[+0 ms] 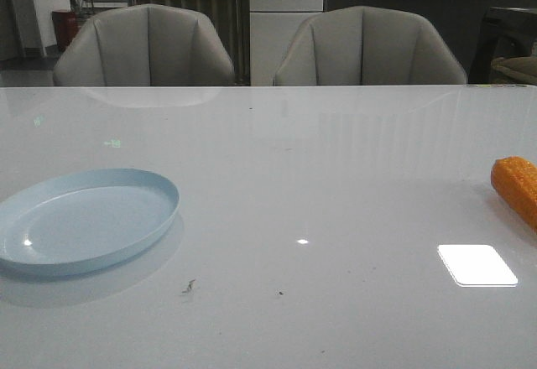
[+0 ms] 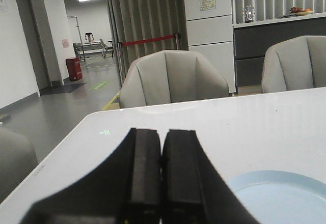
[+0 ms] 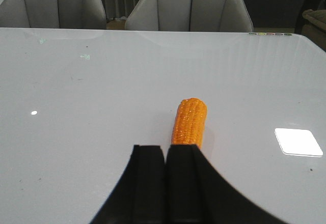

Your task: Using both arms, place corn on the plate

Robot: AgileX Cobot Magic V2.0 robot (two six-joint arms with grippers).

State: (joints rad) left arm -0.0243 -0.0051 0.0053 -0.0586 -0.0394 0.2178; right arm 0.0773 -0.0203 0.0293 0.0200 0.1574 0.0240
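**Corn and plate apart, both claws clenched on nothing**

While you look forward over the tabletop (image 1: pixel 336 168), the pale blue plate (image 1: pixel 84 222) sits at your near left and the corn (image 1: pixel 516 186) lies at the far right edge, cut off by the frame, well apart from the plate. Your left claw (image 2: pixel 162 155) is clenched, fingers pressed together and gripping nothing, with the plate well ahead of and below it. Your right claw (image 3: pixel 166 155) is likewise clenched and gripping nothing; the corn lies well ahead of and below its tips, lengthwise away from it, not touching, though the fingers hide the near end. Two grey chairs (image 1: pixel 143 46) stand behind the tabletop.
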